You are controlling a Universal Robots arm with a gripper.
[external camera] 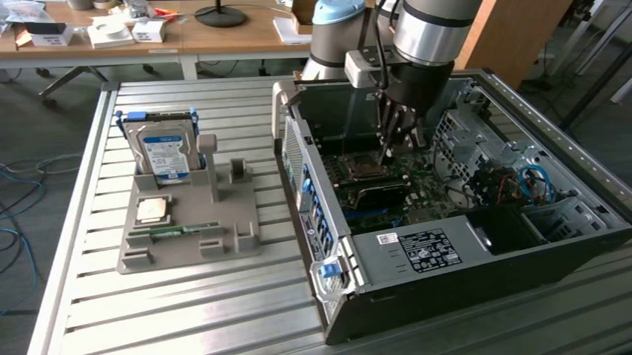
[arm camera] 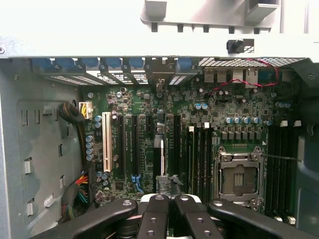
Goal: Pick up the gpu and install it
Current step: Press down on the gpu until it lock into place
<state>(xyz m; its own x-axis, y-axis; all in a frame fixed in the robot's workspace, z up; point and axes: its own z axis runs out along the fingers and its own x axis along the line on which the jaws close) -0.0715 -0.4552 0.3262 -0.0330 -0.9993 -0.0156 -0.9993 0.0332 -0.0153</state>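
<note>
The tool [external camera: 388,151] hangs inside the open computer case [external camera: 553,244] on the table [external camera: 177,310], with its fingers [arm camera: 155,211] pressed together near the gpu [arm camera: 160,149]. The card stands on its thin edge, straight above the long slots of the motherboard [arm camera: 239,114], probably so that its lower edge can meet a slot. The grey holder [external camera: 188,244] near the table's middle keeps the hard drive [external camera: 166,151].

The exterior view looks down from high at the open computer case [external camera: 464,222], arm at 12 o'clock. The wrist view faces straight down, close on its motherboard [arm camera: 164,139].
</note>
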